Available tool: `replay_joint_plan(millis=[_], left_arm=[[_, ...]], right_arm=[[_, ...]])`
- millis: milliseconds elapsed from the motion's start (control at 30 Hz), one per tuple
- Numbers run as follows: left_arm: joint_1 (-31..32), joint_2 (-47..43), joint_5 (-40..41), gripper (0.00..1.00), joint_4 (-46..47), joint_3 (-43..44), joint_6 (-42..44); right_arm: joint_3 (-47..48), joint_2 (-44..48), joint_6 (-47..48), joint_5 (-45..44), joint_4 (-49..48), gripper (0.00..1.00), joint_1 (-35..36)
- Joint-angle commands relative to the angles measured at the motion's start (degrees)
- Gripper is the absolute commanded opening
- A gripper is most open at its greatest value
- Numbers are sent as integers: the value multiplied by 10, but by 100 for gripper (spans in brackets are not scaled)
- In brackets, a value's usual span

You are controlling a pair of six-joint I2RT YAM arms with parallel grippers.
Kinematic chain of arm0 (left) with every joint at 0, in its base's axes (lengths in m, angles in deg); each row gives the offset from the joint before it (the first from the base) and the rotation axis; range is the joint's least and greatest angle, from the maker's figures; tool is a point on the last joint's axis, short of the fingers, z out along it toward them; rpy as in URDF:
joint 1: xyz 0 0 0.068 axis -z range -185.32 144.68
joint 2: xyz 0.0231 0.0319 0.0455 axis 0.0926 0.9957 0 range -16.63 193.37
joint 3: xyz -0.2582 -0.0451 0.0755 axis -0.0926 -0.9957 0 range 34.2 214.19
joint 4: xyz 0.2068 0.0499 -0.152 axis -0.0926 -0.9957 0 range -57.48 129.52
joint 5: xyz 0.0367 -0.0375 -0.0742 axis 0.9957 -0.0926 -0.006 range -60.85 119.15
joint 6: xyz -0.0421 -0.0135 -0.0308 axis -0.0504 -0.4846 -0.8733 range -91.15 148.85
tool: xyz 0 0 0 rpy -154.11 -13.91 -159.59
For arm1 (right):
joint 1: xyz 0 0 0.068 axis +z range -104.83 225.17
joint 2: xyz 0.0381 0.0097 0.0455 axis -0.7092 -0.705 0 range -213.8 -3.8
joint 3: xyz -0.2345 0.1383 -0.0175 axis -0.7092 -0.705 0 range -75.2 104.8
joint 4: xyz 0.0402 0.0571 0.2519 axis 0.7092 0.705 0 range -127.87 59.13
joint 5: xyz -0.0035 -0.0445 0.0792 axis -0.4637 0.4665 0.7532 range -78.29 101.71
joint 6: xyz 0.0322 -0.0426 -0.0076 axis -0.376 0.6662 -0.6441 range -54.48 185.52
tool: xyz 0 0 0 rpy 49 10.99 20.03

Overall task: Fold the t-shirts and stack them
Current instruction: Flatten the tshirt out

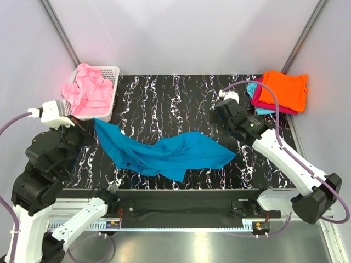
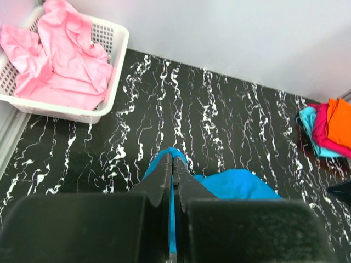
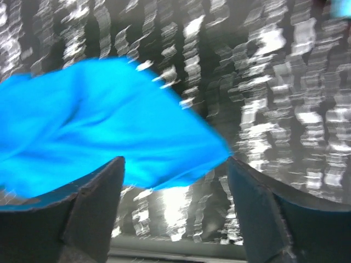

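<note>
The teal-blue t-shirt [image 1: 164, 152] lies stretched and crumpled across the middle of the black marbled table [image 1: 164, 98]. My left gripper [image 1: 82, 125] is shut on its left corner; in the left wrist view the cloth [image 2: 236, 183] is pinched between the closed fingers of the gripper [image 2: 173, 161]. My right gripper [image 1: 222, 129] is open, high above the shirt's right end [image 3: 104, 120], holding nothing; its wrist view is motion-blurred. A folded stack with the orange t-shirt [image 1: 284, 89] over magenta [image 1: 260, 101] and light cyan shirts sits at the far right. Pink t-shirts [image 1: 88, 90] fill the basket.
A white mesh basket [image 1: 112, 82] stands at the far left corner, also in the left wrist view [image 2: 118, 60]. The folded stack shows at the right edge of the left wrist view [image 2: 329, 129]. Grey walls enclose the table on three sides.
</note>
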Motion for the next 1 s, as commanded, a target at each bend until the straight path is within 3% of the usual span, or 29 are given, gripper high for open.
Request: replay_joint_plan(millis=[0, 200, 267, 533, 967], left_arm=[[1, -1, -18, 0, 38, -7, 4], [1, 0, -11, 0, 40, -28, 1], [1, 0, -6, 0, 42, -34, -2], [1, 2, -5, 0, 45, -53, -18], [1, -4, -5, 0, 45, -64, -17]], right_arm=[[-66, 12, -36, 183, -83, 76, -2], [-199, 43, -106, 371, -195, 59, 9], [-221, 46, -128, 400, -215, 59, 22], [-271, 0, -172, 415, -310, 59, 110], [-321, -136, -223, 436, -458, 56, 129]])
